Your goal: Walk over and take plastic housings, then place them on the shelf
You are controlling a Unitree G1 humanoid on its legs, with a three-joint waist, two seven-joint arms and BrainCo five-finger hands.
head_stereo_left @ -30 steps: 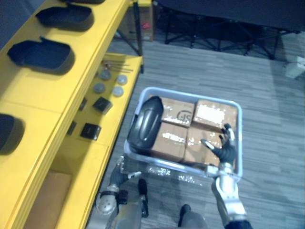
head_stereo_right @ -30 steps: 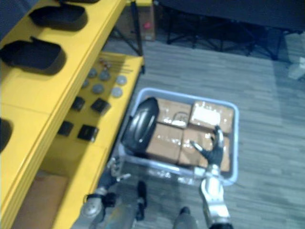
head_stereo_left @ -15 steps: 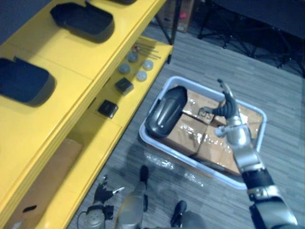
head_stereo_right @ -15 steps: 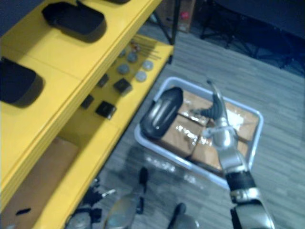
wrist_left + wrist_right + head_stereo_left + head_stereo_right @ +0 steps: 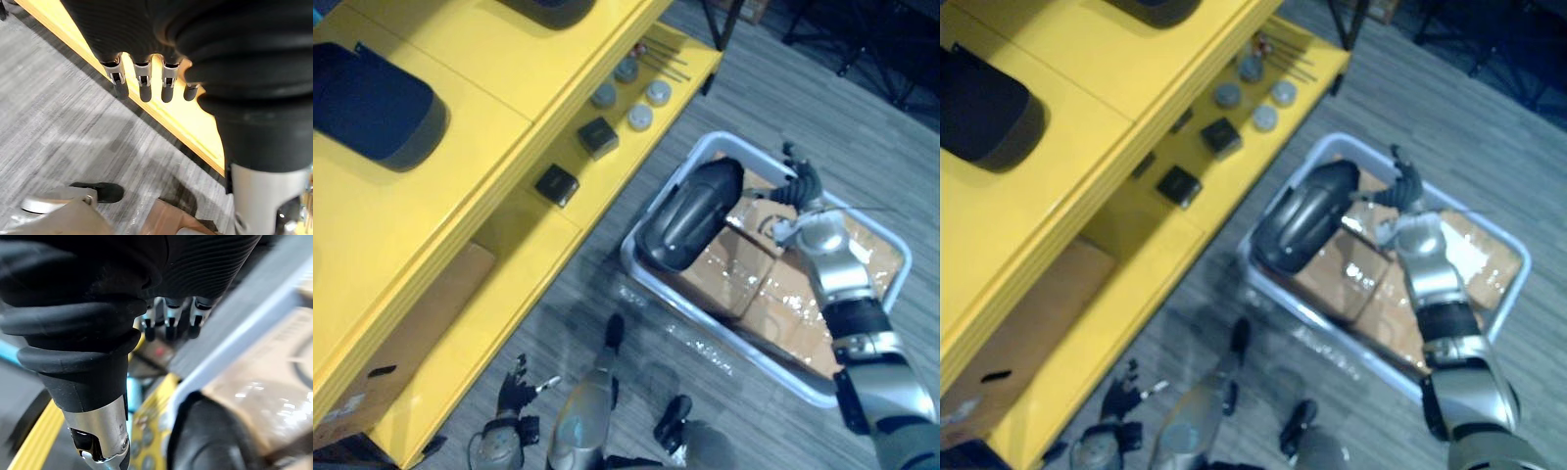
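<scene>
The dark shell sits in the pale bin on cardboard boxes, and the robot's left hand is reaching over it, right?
Not the left: the right hand reaches over the pale bin, by the dark shell on the cardboard boxes. The left eye view shows it; the left hand hangs low by the floor.

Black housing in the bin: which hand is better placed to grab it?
Right: the right hand is above the bin beside the black housing, while the left hand hangs low by the shelf.

Yellow shelf (image 5: 489,108): dark housing (image 5: 372,103) on top; bin (image 5: 628,262) on floor (image 5: 578,294).
</scene>
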